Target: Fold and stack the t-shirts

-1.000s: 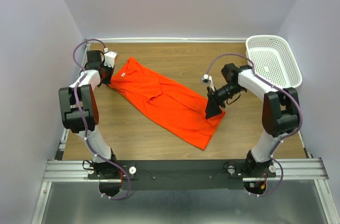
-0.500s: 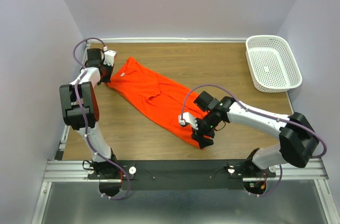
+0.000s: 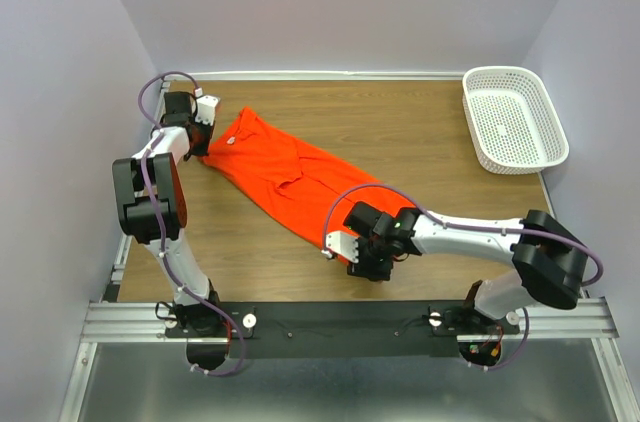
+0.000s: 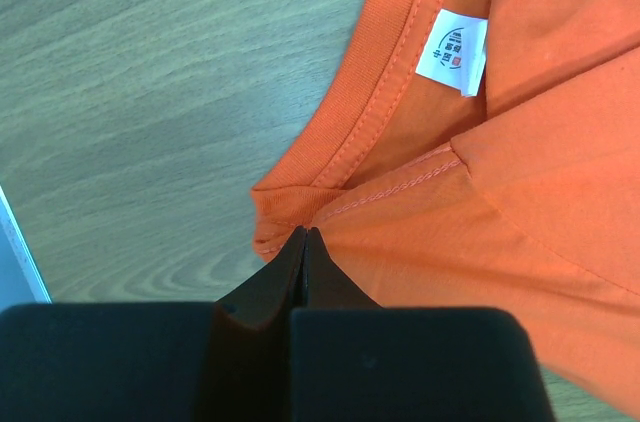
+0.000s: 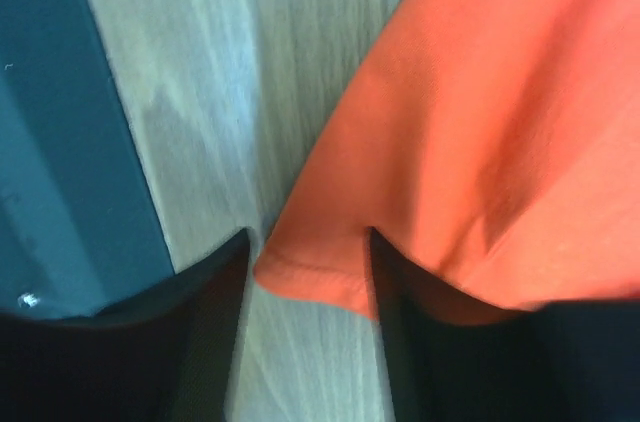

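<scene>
From above, one orange t-shirt (image 3: pixel 300 180) is seen spread slantwise across the wooden table (image 3: pixel 440 132). Its neck end is at the far left, by the left gripper (image 3: pixel 206 152). Its bottom end is near, by the right gripper (image 3: pixel 366 260). A white basket (image 3: pixel 515 122) is set far right, well apart.

In the left wrist view, the left gripper (image 4: pixel 305 237) is pinched tight on the shirt's edge beside the collar, near the white label (image 4: pixel 455 52).

In the right wrist view, the right gripper (image 5: pixel 305 262) is open. The shirt's bottom corner lies between its fingers (image 5: pixel 205 332), not yet grabbed.

The fold is judged to be just starting. Next, that corner must be pinched, so both ends can be lifted.
</scene>
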Controlling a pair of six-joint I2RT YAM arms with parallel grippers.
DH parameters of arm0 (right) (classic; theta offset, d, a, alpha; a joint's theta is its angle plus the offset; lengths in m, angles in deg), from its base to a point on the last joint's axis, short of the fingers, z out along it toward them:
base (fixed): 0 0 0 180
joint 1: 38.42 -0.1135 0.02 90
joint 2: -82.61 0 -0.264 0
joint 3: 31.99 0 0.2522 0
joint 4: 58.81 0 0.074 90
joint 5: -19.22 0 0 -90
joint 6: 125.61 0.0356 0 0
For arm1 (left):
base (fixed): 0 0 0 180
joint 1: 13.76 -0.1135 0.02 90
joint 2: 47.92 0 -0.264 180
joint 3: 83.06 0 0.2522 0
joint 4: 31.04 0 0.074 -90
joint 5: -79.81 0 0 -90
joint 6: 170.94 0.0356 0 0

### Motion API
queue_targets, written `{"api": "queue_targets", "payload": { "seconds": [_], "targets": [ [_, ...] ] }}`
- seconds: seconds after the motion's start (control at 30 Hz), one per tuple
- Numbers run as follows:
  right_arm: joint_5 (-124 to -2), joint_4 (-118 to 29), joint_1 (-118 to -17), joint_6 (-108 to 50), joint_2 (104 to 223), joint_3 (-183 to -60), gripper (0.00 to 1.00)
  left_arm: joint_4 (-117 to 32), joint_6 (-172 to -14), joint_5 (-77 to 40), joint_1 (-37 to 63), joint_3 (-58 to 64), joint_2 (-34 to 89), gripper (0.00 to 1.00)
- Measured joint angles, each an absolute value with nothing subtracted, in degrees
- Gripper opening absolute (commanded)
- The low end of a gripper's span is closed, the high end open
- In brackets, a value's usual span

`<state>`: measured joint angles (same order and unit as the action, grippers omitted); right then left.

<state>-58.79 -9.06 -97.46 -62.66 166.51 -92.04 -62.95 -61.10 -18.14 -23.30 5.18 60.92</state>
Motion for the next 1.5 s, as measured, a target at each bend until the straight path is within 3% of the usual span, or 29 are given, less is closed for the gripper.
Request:
{"api": "queue_targets", "payload": {
  "seconds": [0.23, 0.4, 1.07, 1.13, 1.17, 1.2, 1.23, 1.3, 1.37, 1.5],
  "targets": [
    [-62.7, -10.4, -99.6, -60.1, 168.2, -91.7, 0.26, -63.0, -61.1, -18.1, -23.3, 5.2, 60.9, 0.00],
    [-63.8, -10.8, -100.1, -59.6, 168.0, -91.4, 0.00, -63.0, -61.1, -18.0, -23.3, 5.2, 60.9, 0.00],
    [-64.2, -6.2, -101.2, -67.2, 163.2, -91.0, 0.00, -66.0, -62.0, -12.7, -23.3, 8.4, 64.7, 0.00],
    [-64.0, -6.2, -101.4, -67.5, 163.5, -91.0, 0.04, -66.2, -62.2, -12.1, -23.3, 8.4, 64.8, 0.00],
    [-64.0, -6.2, -101.5, -67.6, 163.6, -90.9, 0.21, -66.3, -62.3, -11.8, -23.3, 8.4, 64.8, 0.02],
    [-63.9, -6.1, -101.5, -67.6, 163.6, -90.9, 0.34, -66.4, -62.5, -11.6, -23.3, 8.4, 64.8, 0.15],
    [-63.9, -6.0, -101.5, -67.5, 163.6, -90.9, 0.49, -66.4, -62.6, -11.4, -23.3, 8.4, 64.8, 0.21],
    [-63.7, -5.2, -101.6, -67.4, 163.6, -90.9, 0.70, -66.3, -63.3, -10.1, -23.3, 8.4, 64.8, 0.31],
    [-63.7, -4.6, -101.7, -68.0, 163.3, -91.0, 0.79, -66.1, -63.7, -8.9, -23.3, 8.4, 64.7, 0.36],
    [-64.1, -3.3, -101.7, -67.3, 160.8, -92.6, 0.84, -65.3, -65.9, -5.6, -23.3, 8.3, 62.6, 0.57]
  ]
}}
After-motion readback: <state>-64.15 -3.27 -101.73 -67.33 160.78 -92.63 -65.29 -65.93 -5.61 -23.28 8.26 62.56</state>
